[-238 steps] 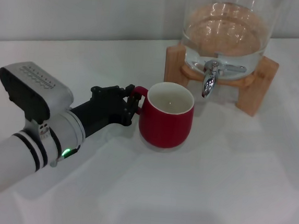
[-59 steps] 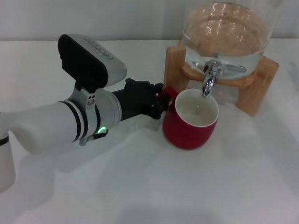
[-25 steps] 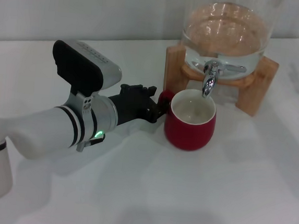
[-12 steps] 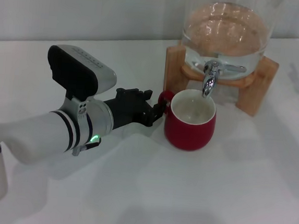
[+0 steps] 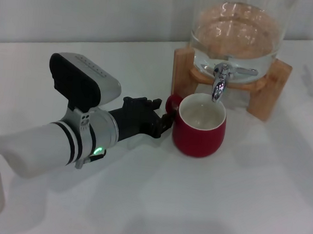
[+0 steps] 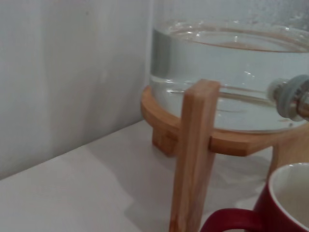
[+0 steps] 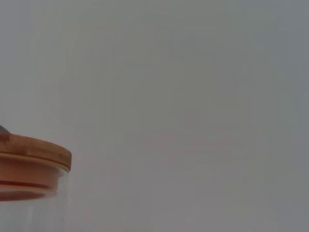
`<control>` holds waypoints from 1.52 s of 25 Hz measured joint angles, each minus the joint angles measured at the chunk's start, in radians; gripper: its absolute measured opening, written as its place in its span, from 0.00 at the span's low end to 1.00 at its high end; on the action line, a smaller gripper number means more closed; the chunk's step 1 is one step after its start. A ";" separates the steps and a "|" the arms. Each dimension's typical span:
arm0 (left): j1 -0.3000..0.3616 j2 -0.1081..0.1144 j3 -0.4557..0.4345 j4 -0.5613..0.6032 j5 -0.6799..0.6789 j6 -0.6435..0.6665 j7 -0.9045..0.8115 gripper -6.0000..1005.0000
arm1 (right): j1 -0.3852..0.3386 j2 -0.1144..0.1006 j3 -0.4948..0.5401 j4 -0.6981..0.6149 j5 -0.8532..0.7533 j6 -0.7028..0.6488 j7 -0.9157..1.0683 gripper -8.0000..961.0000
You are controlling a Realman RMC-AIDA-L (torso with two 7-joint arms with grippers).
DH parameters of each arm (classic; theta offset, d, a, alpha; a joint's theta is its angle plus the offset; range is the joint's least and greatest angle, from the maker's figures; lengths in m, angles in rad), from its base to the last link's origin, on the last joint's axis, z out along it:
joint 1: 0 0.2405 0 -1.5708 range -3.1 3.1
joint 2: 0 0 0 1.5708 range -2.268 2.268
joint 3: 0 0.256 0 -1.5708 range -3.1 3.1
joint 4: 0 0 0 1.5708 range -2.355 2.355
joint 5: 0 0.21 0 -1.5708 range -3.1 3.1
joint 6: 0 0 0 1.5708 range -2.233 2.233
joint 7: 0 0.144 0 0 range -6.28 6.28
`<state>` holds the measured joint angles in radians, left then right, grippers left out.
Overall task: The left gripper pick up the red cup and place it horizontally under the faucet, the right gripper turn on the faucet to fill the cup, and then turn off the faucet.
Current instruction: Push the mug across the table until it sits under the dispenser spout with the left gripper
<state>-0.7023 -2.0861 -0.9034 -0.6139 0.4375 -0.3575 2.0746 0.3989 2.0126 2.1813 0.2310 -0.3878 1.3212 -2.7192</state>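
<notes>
Squat glossy red cup (image 5: 200,127) stands upright beneath the small chrome faucet (image 5: 220,82); black-clawed left gripper (image 5: 157,119) at its handle, finger state unclear; snagging it could tip the cup.

White desk (image 5: 203,208) under everything, clear glass jar (image 5: 238,34) partly filled with water at the far side, resting on a light wooden stand (image 5: 272,83) with angled legs, wooden lid (image 7: 29,152) capping the jar, plain pale wall (image 5: 89,7) behind
</notes>
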 joint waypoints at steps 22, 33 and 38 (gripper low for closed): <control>0.061 0.006 -0.001 -0.042 0.042 0.002 -0.008 0.44 | 0.006 -0.001 0.000 -0.001 0.003 -0.016 -0.008 0.65; 0.041 0.006 0.006 -0.055 0.043 0.005 -0.008 0.44 | 0.005 -0.002 0.000 -0.001 0.002 -0.014 -0.008 0.65; 0.019 0.006 0.010 -0.055 0.043 0.010 -0.008 0.44 | 0.005 -0.002 0.000 -0.001 0.001 -0.011 -0.008 0.65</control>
<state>-0.6830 -2.0802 -0.8937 -0.6693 0.4802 -0.3475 2.0662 0.4034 2.0109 2.1814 0.2300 -0.3869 1.3097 -2.7274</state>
